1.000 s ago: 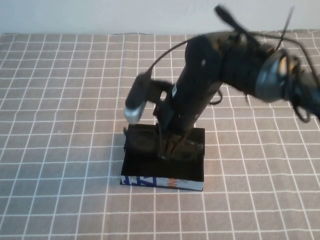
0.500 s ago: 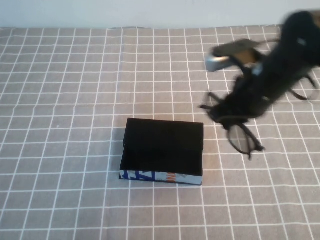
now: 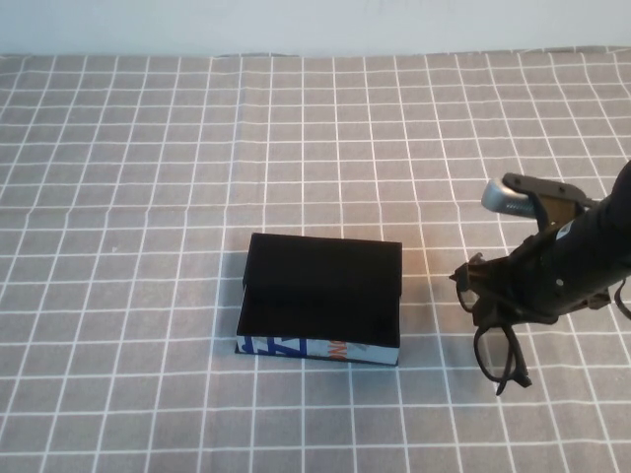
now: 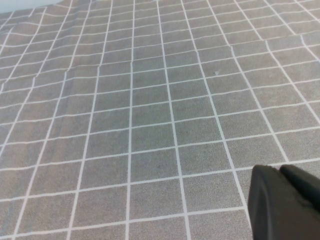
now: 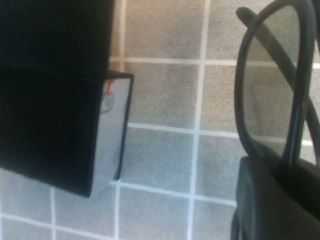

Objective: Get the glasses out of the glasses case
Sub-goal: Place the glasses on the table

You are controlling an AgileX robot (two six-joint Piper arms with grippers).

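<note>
The glasses case (image 3: 320, 296) is a black box with a white printed front edge (image 3: 315, 352), lying mid-table with its inside showing only black. My right gripper (image 3: 513, 296) is to the right of the case and shut on the black glasses (image 3: 490, 330), which hang from it just above the cloth, one lens pointing down toward the front. In the right wrist view a lens rim (image 5: 300, 65) rises from my gripper (image 5: 295, 185), with the case (image 5: 50, 100) apart beside it. My left gripper (image 4: 282, 200) is shut and empty over bare cloth, outside the high view.
A grey tablecloth with a white grid (image 3: 148, 197) covers the whole table. A pale wall (image 3: 296, 25) runs along the far edge. The right arm (image 3: 592, 246) reaches in from the right side.
My right gripper has lifted the glasses out of the case, swung them to the right, and brought them down near the cloth beside the case. The case has stayed put.
</note>
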